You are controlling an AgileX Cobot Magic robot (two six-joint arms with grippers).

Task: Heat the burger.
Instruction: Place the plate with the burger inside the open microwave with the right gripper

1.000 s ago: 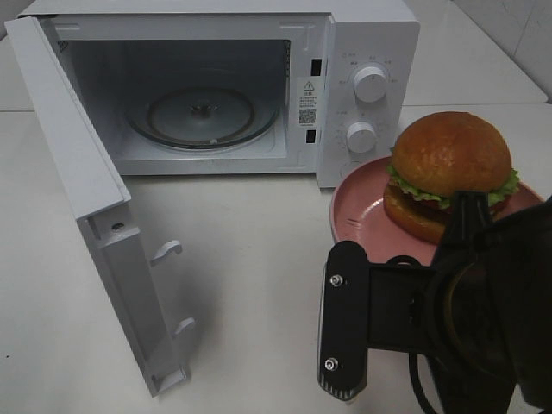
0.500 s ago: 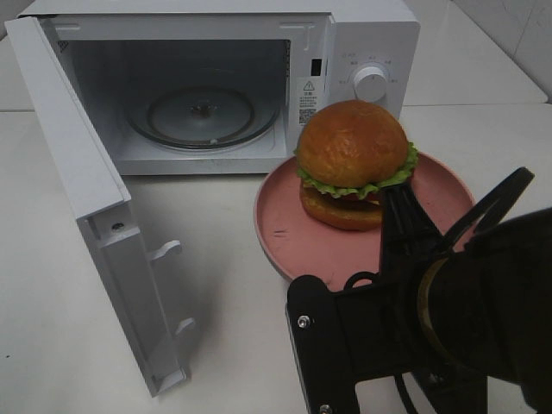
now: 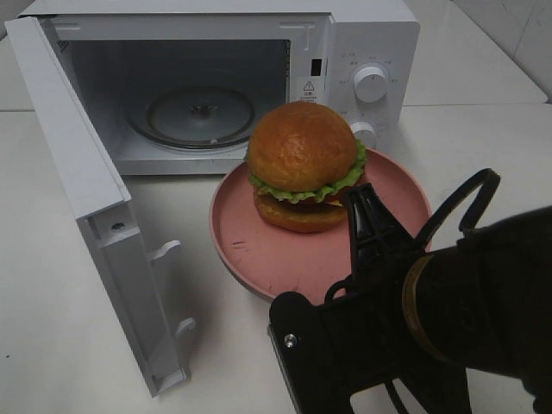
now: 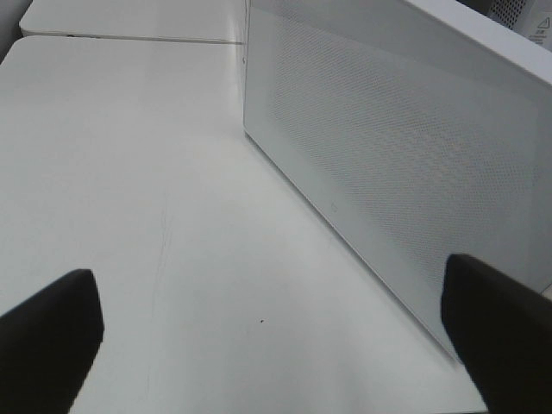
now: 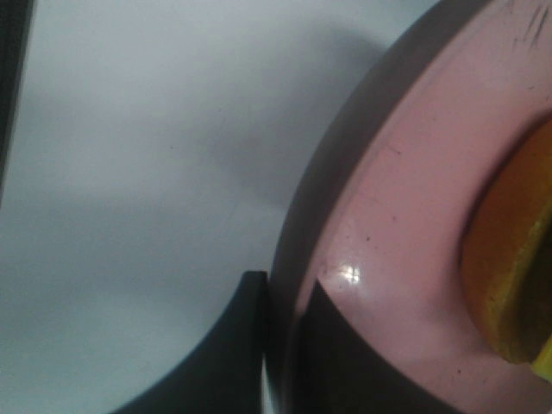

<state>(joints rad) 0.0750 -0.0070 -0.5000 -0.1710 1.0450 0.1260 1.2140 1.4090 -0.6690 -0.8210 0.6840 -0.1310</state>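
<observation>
The right claw (image 5: 285, 289) gripped the plate (image 5: 388, 224) rim, burger (image 3: 302, 155) aboard, near the open microwave (image 3: 379, 34). The left claw (image 4: 272, 302) gaped wide.

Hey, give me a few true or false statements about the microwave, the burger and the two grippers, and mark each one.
1. The microwave door stands open. True.
2. The burger sits on the glass turntable. False: it sits on the pink plate in front of the microwave, and the turntable is bare.
3. The right gripper has its fingers shut on the pink plate's rim. True.
4. The left gripper grips the microwave door. False: its fingers are spread open with nothing between them, beside the door's outer face.
</observation>
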